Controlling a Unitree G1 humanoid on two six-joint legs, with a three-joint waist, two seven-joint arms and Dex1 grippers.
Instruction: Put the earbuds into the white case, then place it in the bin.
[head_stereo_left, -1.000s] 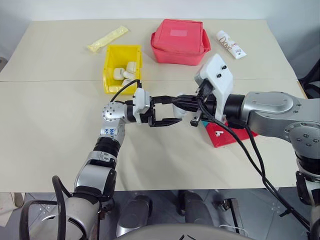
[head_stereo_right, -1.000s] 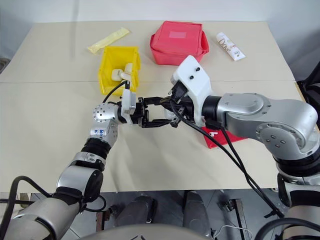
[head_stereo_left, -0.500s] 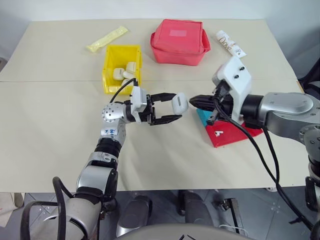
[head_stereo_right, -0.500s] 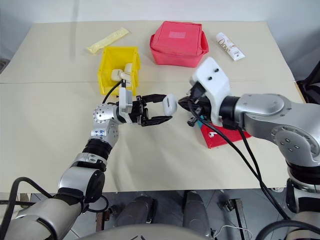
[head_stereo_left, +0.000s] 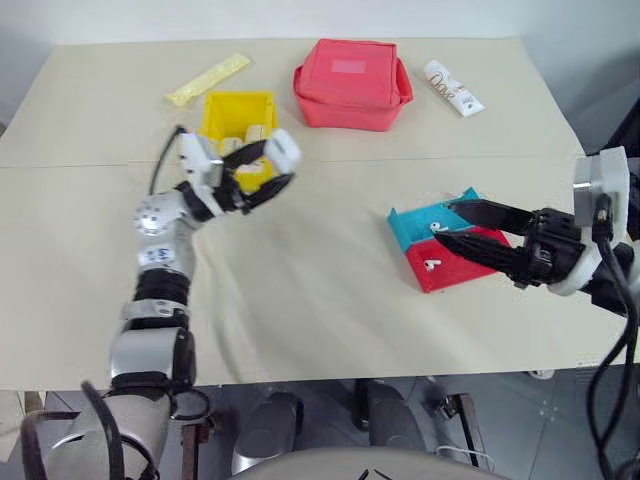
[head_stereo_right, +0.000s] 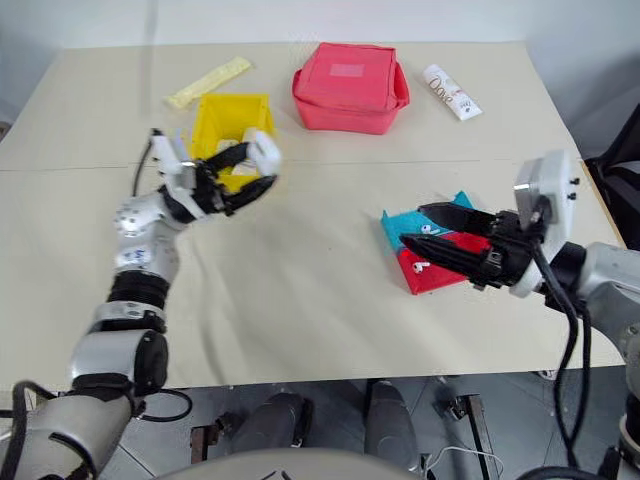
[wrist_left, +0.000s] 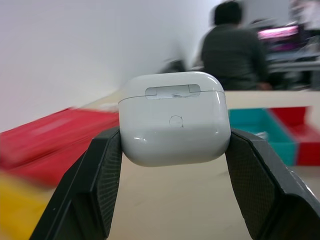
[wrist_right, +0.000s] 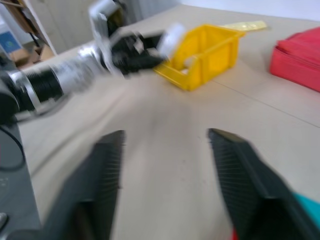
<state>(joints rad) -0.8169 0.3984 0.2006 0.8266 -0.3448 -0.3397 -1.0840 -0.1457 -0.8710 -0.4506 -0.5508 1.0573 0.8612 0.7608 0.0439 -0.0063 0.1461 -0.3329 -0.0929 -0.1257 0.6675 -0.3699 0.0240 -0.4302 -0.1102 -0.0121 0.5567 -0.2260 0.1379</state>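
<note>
Now, starting on the left: your left gripper (head_stereo_left: 272, 168) has swung left and away from the middle of the table since a second ago, and it pinches the white case (head_stereo_left: 283, 148) between its two fingers, lid closed as the left wrist view shows it (wrist_left: 174, 118). The case hangs in the air right at the near right corner of the bin (head_stereo_left: 238, 113), not yet over its opening. The bin already holds a few pale small things; I can't tell what they are. A yellowish sachet (head_stereo_left: 207, 79) lies far left, beyond the bin, and the red pouch (head_stereo_left: 350, 70) and white tube (head_stereo_left: 451, 87) sit along the far edge.

Moving right: one earbud (head_stereo_left: 431, 265) lies loose on the red tray (head_stereo_left: 455, 262), another small white piece (head_stereo_left: 437, 226) near the blue tray (head_stereo_left: 425, 219), likely the second bud. Your right gripper (head_stereo_left: 460, 226) has pulled back to the right after pushing the case's lid shut, fingers now spread wide with nothing between them, hovering over the trays.

So the left hand held the case while the right one shut it, and the buds still out are other ones. Binning it now is the next step.
</note>
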